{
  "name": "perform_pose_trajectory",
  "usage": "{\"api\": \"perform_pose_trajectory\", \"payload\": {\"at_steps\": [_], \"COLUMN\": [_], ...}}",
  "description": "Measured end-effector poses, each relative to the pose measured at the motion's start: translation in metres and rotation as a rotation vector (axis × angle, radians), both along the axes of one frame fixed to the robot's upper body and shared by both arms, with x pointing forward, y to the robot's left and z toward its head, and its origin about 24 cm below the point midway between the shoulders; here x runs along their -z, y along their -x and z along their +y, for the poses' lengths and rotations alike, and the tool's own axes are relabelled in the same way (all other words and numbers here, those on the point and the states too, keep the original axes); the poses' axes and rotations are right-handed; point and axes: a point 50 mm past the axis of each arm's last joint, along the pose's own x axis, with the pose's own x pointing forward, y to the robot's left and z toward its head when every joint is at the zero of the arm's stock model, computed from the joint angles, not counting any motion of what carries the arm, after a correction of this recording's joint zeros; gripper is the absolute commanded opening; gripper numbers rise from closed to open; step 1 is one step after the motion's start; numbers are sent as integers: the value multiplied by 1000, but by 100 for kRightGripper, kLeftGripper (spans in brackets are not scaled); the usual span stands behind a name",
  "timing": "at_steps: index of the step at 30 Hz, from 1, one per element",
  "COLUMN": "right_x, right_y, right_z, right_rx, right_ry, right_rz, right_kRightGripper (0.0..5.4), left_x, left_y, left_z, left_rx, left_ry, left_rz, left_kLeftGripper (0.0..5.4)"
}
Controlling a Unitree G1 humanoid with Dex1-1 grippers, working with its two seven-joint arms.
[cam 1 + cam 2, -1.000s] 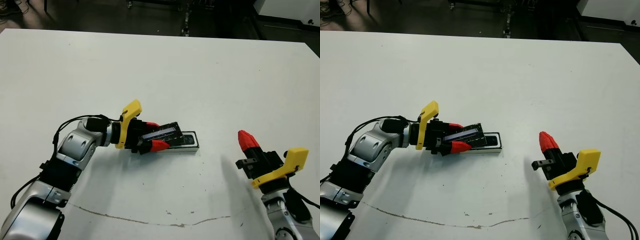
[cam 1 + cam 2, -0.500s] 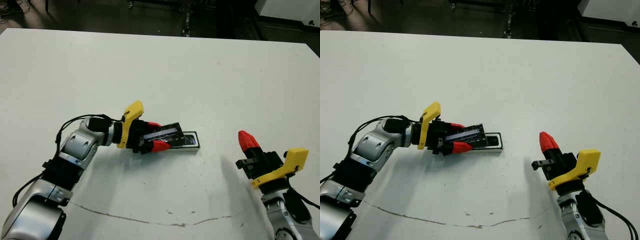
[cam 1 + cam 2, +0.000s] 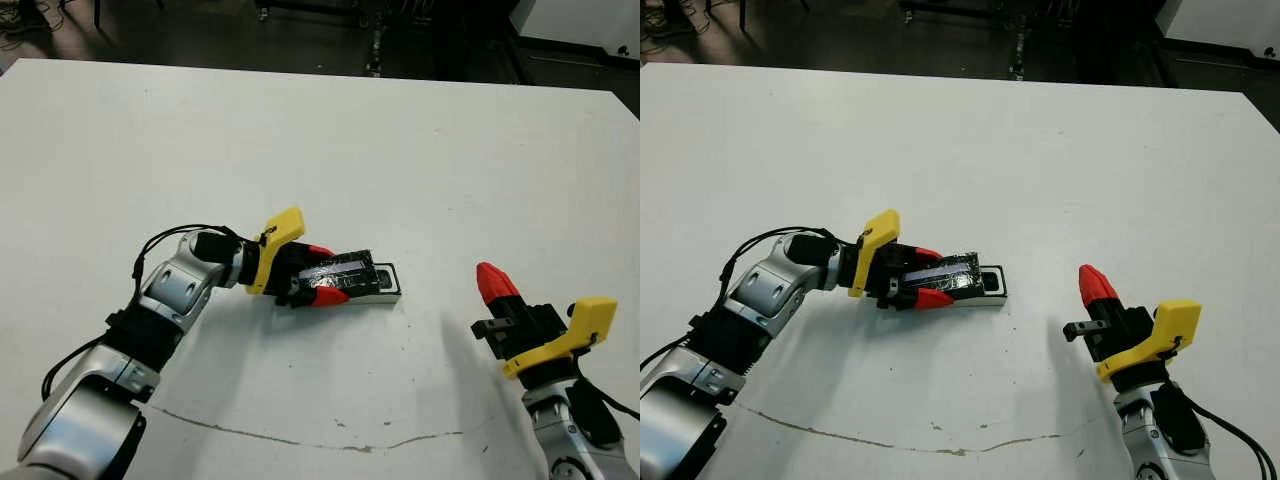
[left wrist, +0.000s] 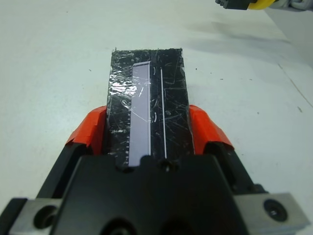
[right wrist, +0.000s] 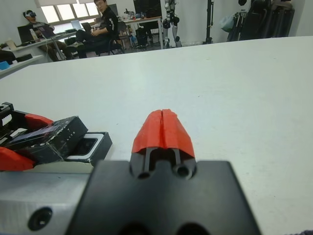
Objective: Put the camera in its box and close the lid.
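The left pincer [image 3: 322, 276] grips the lid [image 3: 345, 273] by its long sides, one red finger [image 4: 89, 130] on each, and holds it tilted over most of the box [image 3: 388, 283], whose far end shows past it. Both sit near the middle of the desk [image 3: 420, 150]. The right pincer [image 3: 495, 283] is closed on nothing, well apart toward the desk's near right corner. The camera cannot be made out.

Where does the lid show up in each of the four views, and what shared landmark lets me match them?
Left eye view: the lid, just left of centre, held by the left gripper.
Right eye view: same, left of centre.
Left wrist view: centre, between the red fingers.
Right wrist view: far left.
Shared landmark: the left gripper's red fingers on the lid's sides.
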Motion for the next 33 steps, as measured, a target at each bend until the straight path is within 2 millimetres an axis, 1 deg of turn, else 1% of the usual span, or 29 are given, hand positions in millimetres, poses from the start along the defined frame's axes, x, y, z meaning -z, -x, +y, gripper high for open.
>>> {"api": "perform_pose_trajectory", "payload": {"at_steps": [12,23,27,33], "right_x": [1,1,1,1], "right_y": [0,0,0,0], "right_z": [1,1,1,1], "right_rx": [-4,-2,-1,-3], "right_ry": [-1,-1,-1,0], "right_rz": [3,5,4,3], "right_kRightGripper": [0,0,0,0], "left_x": [-1,6,8,11], "left_y": [-1,-7,-9,-9], "left_z": [-9,-29,-30,-34], "left_rx": [9,25,30,45], "left_ry": [7,22,20,22], "left_rz": [23,52,64,36], "left_kLeftGripper": [316,316,316,316]}}
